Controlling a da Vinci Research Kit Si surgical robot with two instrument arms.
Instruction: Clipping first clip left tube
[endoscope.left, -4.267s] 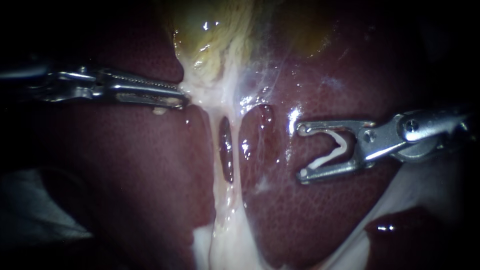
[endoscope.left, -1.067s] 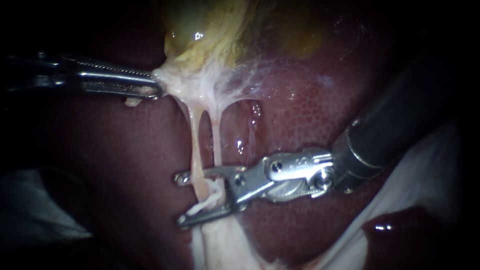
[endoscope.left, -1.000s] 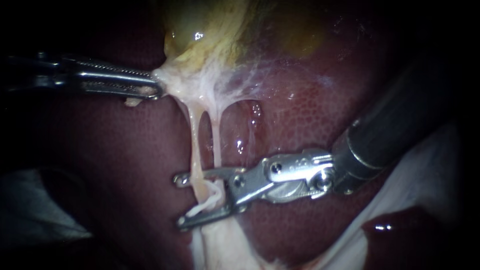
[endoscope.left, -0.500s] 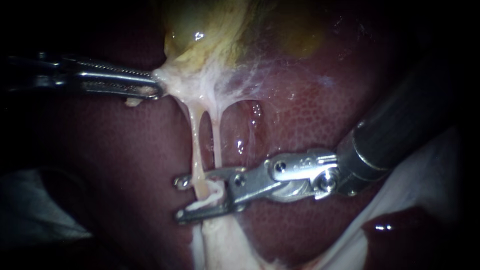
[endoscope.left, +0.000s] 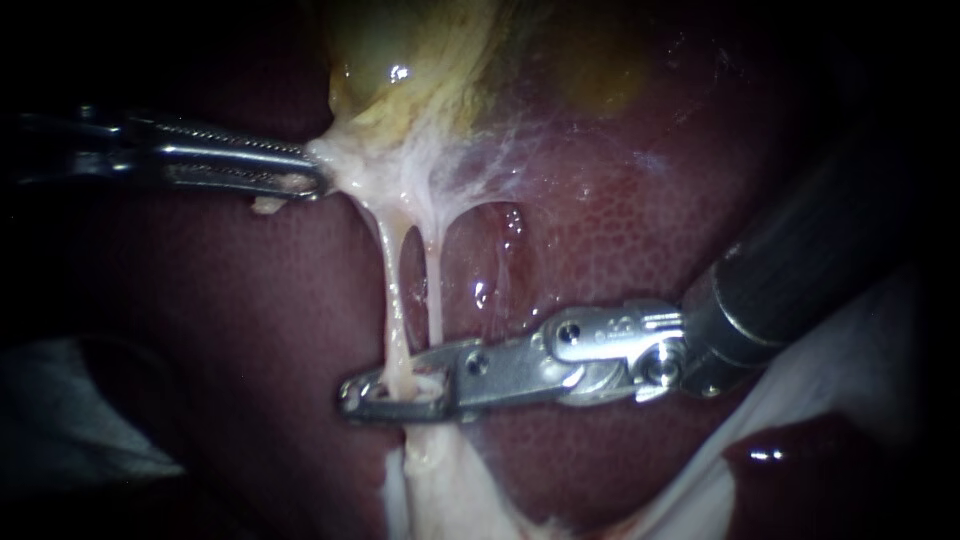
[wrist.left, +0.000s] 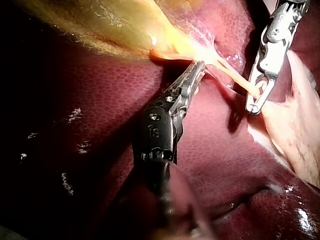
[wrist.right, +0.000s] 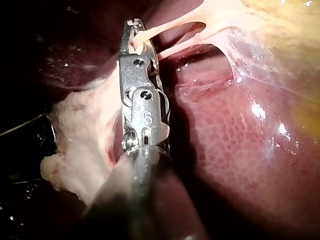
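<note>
Clip (endoscope.left: 428, 383) sits low on the left tube (endoscope.left: 392, 290), squeezed there by the end effector of the right instrument (endoscope.left: 350, 395). End effector of the left instrument (endoscope.left: 318, 180) grips pale tissue (endoscope.left: 348, 172) by the gallbladder (endoscope.left: 400, 60).

Slot between left tube (endoscope.left: 393, 300) and right tube (endoscope.left: 436, 290) is narrow. It is closed below by right instrument (endoscope.left: 356, 396), clamped on left tube, and above by pale tissue, held in left instrument (endoscope.left: 318, 182).
</note>
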